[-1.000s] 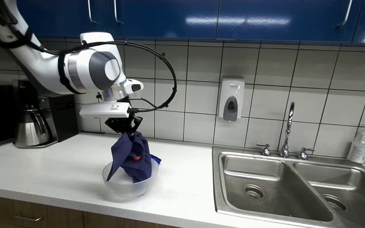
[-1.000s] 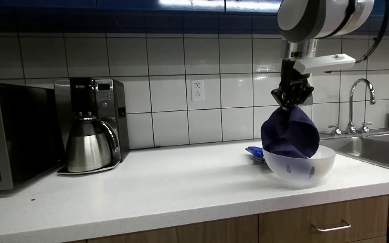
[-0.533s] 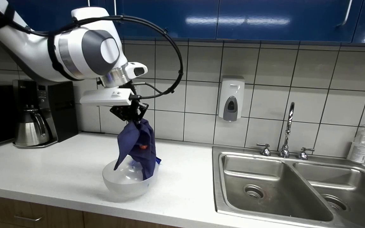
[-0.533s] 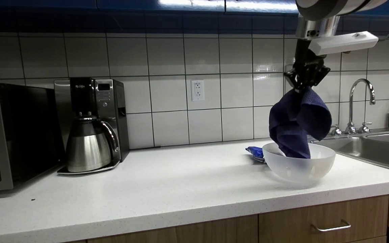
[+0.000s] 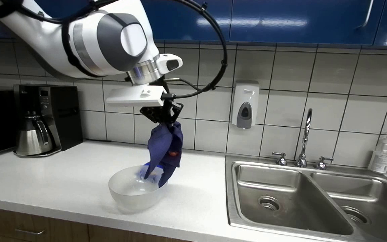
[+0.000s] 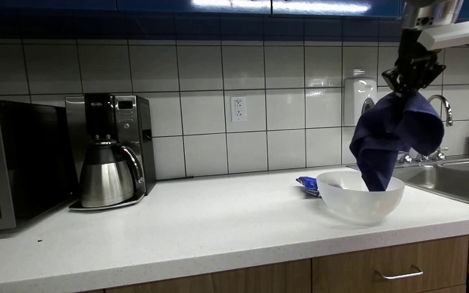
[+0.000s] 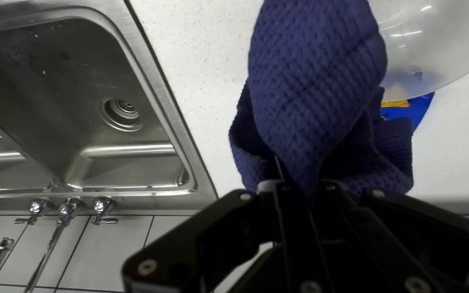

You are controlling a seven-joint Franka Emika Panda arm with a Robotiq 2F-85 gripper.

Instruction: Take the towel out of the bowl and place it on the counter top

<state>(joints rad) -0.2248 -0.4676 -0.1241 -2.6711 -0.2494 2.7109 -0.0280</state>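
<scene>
The towel is dark blue-purple and hangs in folds in both exterior views (image 5: 166,144) (image 6: 393,134) and the wrist view (image 7: 316,77). My gripper (image 5: 168,122) (image 6: 405,93) (image 7: 303,185) is shut on its upper part. The frosted bowl (image 5: 129,196) (image 6: 352,203) (image 7: 442,40) stands upright on the white counter top (image 5: 62,178) (image 6: 198,219). The towel's bulk hangs above the bowl's sink side. Its lower tips overlap the bowl's rim in both exterior views; I cannot tell whether they touch it. A small red-orange spot shows among the folds.
A blue packet (image 6: 308,185) (image 7: 405,106) lies behind the bowl. The double steel sink (image 5: 231,195) (image 7: 153,81) with its faucet (image 5: 303,141) is on one side. A coffee maker (image 5: 62,117) (image 6: 112,162) and a microwave (image 6: 35,162) stand on the other.
My gripper has risen with the towel and moved toward the sink. The towel has come up out of most of the bowl, whose inside now shows. The bowl has not moved.
</scene>
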